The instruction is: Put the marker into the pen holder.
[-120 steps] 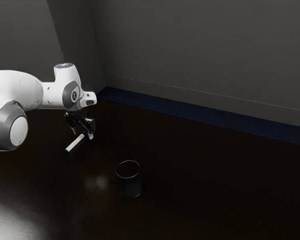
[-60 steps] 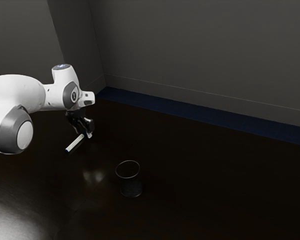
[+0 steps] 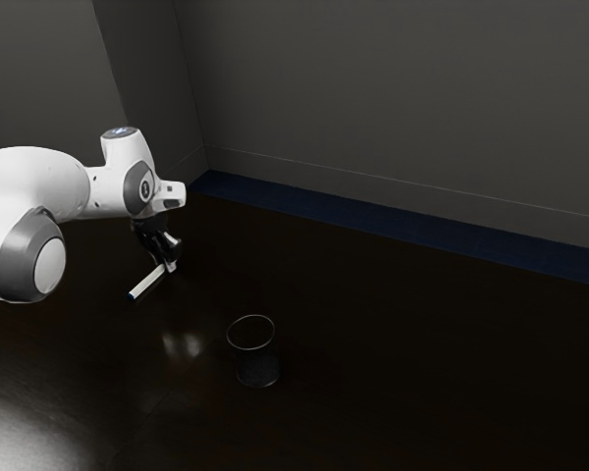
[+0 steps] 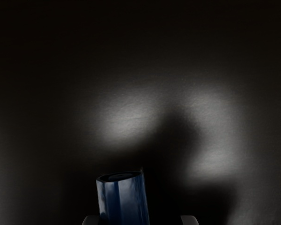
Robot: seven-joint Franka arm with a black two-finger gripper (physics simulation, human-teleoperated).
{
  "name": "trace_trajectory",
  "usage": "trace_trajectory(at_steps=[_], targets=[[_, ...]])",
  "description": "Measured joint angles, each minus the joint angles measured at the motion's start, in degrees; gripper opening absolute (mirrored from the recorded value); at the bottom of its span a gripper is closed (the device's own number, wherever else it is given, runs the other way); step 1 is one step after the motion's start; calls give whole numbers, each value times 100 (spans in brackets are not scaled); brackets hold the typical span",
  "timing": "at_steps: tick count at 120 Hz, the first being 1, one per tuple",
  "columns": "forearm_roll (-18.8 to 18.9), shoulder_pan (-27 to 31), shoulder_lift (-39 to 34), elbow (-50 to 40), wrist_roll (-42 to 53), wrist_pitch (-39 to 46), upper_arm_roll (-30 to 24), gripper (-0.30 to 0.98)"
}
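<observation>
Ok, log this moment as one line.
claw: open, marker end between fingers, gap on one side | holder: upright, apart from marker | task: marker not in holder

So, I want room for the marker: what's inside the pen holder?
Nothing pokes above the rim of the pen holder, and its mouth looks dark. Its bottom is hidden behind the near wall; something short could hide.

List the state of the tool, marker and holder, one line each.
Tool: open, its fingers on either side of the marker's end, a gap between one finger and the marker.
Marker: outside the holder.
Holder: upright, nothing sticking up past its rim.
</observation>
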Motion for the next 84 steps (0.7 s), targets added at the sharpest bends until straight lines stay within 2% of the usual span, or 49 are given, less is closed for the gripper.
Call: trace_trajectory(at_steps=[62,84], targets=[[3,-51,-29,-2,125,11,4,-3],[84,-356,-412,-24,86,1,22,-7]])
